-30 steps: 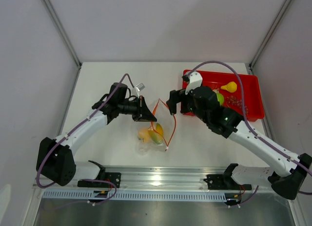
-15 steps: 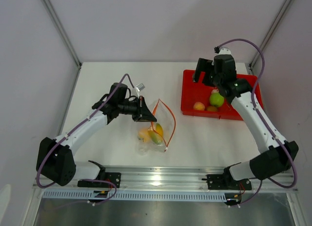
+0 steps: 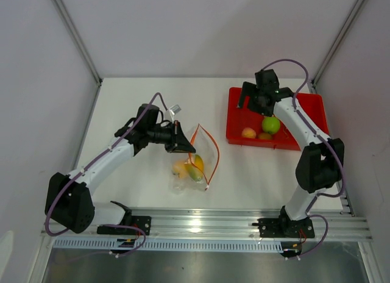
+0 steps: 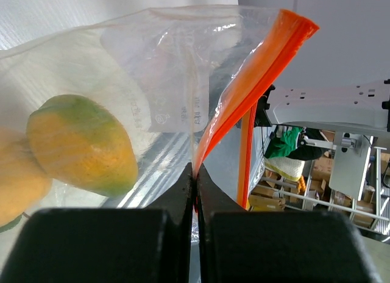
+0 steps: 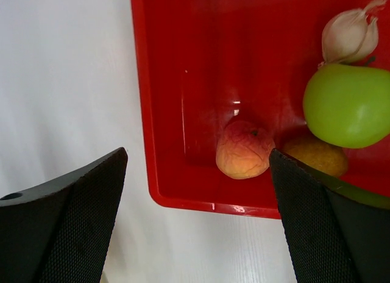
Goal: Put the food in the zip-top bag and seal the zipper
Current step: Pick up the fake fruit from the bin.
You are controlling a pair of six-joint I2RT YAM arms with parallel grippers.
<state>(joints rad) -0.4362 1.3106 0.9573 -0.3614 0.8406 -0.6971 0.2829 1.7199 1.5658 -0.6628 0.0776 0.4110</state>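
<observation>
1. Nearest the arm bases, the zip-top bag (image 3: 206, 164) lies on the white table (image 3: 134, 100), left of the middle. Inside it we see a yellow-green mango (image 3: 195, 172) touching an orange fruit (image 3: 180, 168), both behind clear film.
2. In the left wrist view the mango (image 4: 82, 143) fills the left side. The bag's wall rises over it, and the orange fruit (image 4: 15, 173) sits at the frame edge.
3. The left gripper (image 3: 187, 147) has its fingers pressed together, pinching the bag's mouth edge at the zipper (image 3: 211, 140). Up close, that gripper (image 4: 195, 176) nips the film where the orange-red zipper (image 4: 262, 69) starts. The strip lifts up and to the right, so the mouth gapes.
4. Farther off to the right stands a red tray (image 3: 230, 115), well apart from the bag. It holds a green apple (image 3: 270, 124), a peach-coloured fruit (image 3: 248, 133) and a brown fruit (image 3: 265, 136).
5. The right gripper (image 3: 253, 102) hangs over the tray's left part with its fingers spread wide and holding nothing. Its wrist hides part of the tray from above.
6. Between those fingers (image 5: 73, 210) we see the tray wall (image 5: 143, 82) and the peach-coloured fruit (image 5: 244, 150), with the apple (image 5: 347, 106) and a garlic bulb (image 5: 347, 33) beyond the right finger.
</observation>
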